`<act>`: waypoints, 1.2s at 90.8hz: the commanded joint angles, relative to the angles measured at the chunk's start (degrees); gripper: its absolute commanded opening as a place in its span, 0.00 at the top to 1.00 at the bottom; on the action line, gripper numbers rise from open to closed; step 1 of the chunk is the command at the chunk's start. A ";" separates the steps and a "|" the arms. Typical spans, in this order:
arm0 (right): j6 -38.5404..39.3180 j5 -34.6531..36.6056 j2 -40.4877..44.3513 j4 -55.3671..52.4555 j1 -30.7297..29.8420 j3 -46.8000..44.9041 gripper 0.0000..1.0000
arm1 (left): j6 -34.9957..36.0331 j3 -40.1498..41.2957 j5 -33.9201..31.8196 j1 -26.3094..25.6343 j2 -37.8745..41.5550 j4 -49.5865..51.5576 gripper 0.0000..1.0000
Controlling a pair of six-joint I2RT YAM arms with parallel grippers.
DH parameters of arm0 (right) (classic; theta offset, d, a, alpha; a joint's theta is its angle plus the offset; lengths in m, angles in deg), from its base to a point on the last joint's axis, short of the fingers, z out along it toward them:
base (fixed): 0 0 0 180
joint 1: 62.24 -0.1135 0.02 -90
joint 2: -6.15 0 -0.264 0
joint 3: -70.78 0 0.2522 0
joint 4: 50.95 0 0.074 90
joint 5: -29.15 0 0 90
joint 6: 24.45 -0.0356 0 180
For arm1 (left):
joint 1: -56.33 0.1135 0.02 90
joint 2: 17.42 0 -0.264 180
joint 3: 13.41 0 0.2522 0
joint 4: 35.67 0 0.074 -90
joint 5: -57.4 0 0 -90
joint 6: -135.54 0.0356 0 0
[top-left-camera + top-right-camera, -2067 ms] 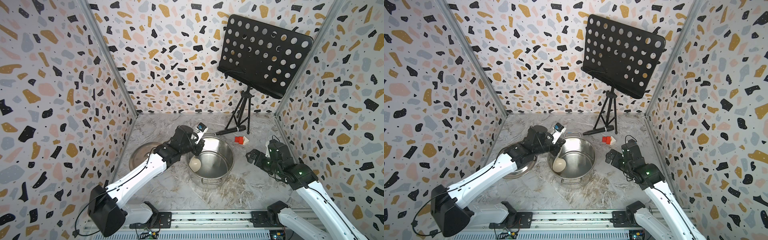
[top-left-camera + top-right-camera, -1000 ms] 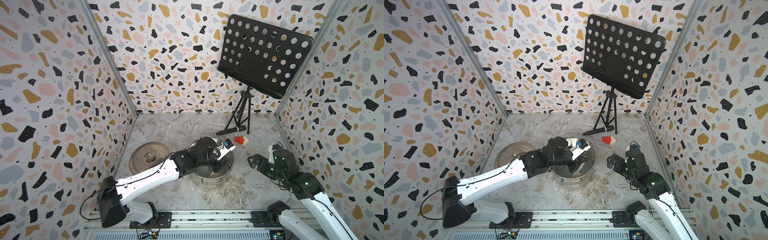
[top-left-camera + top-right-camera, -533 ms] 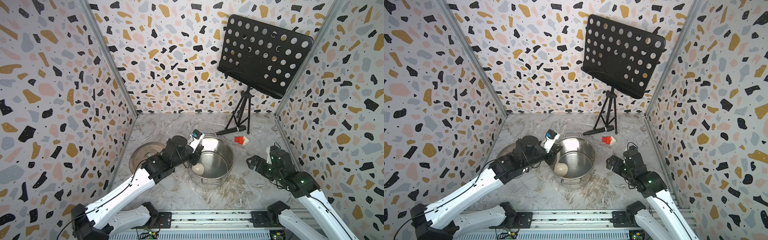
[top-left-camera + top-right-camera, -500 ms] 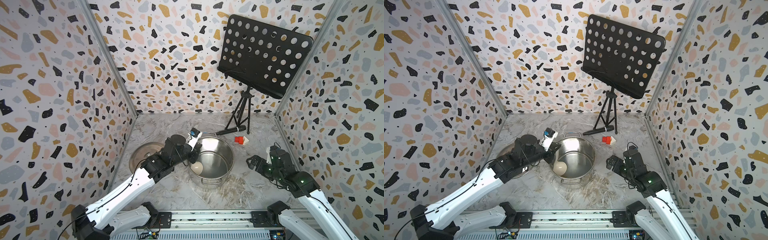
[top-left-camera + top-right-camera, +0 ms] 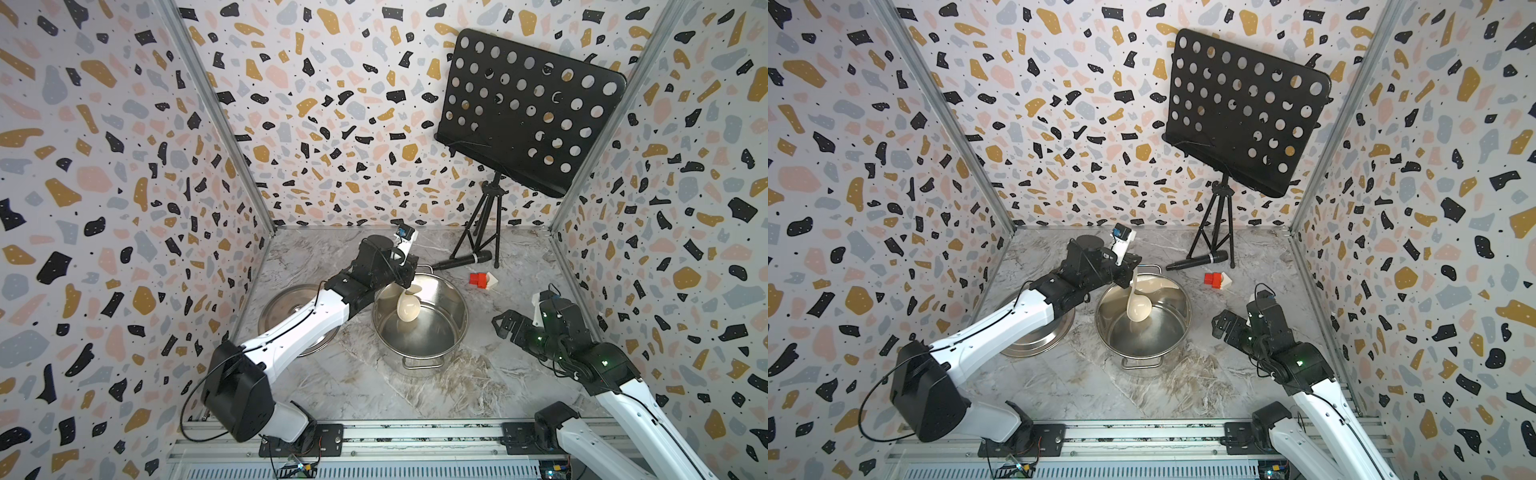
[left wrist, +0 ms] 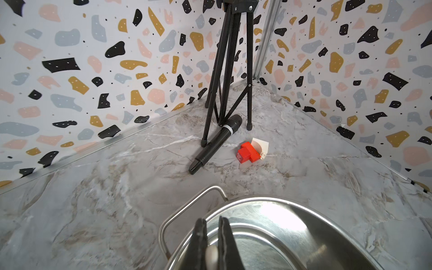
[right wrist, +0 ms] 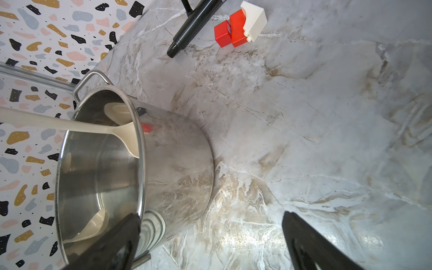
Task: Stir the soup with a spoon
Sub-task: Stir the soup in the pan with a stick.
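Note:
A steel pot [image 5: 462,320] [image 5: 1187,318] stands mid-table. The cream-white spoon [image 5: 407,308] [image 5: 1139,309] hangs with its bowl low inside the pot, near the back-left wall. My left gripper [image 5: 405,275] [image 5: 1128,272] is over the pot's back-left rim, shut on the spoon's handle; in the left wrist view the jaws [image 6: 211,230] pinch the handle [image 6: 211,256]. I see no soup; only shiny steel shows in the pot. My right gripper [image 5: 503,326] [image 5: 1222,325] [image 7: 208,216] is open and empty, just right of the pot [image 7: 177,152].
A steel lid [image 5: 282,309] lies left of the pot, partly under my left arm. Behind the pot lie a black microphone [image 5: 462,261] and a red and white block [image 5: 482,280]. A music stand's tripod [image 5: 482,232] occupies the back right corner. Walls enclose three sides.
My left gripper has moved the spoon a little farther back over the pot's back-left rim, and the spoon's bowl moved farther back inside. The right arm has hardly moved.

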 commanded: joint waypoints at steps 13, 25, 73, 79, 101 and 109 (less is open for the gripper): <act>-0.16 2.12 2.82 -0.94 0.26 1.37 0.00 | -0.13 -8.83 2.76 -6.93 -6.47 -3.97 1.00; -0.90 2.60 3.10 -0.96 0.26 0.73 0.00 | 1.61 -12.03 3.59 -11.17 -8.41 -1.46 1.00; -1.77 4.13 3.27 -0.54 0.26 -1.78 0.00 | 1.10 3.95 5.80 -18.81 10.39 5.30 1.00; -1.61 4.15 2.96 -0.17 0.26 -1.97 0.00 | 1.62 6.33 3.58 -18.78 13.52 7.06 1.00; -1.33 3.08 1.27 1.73 0.27 -2.13 0.00 | 1.24 12.04 -0.40 -12.12 22.28 10.46 1.00; -1.18 2.82 0.93 1.77 0.27 -2.08 0.00 | 2.18 12.19 -0.76 -8.20 22.68 10.41 1.00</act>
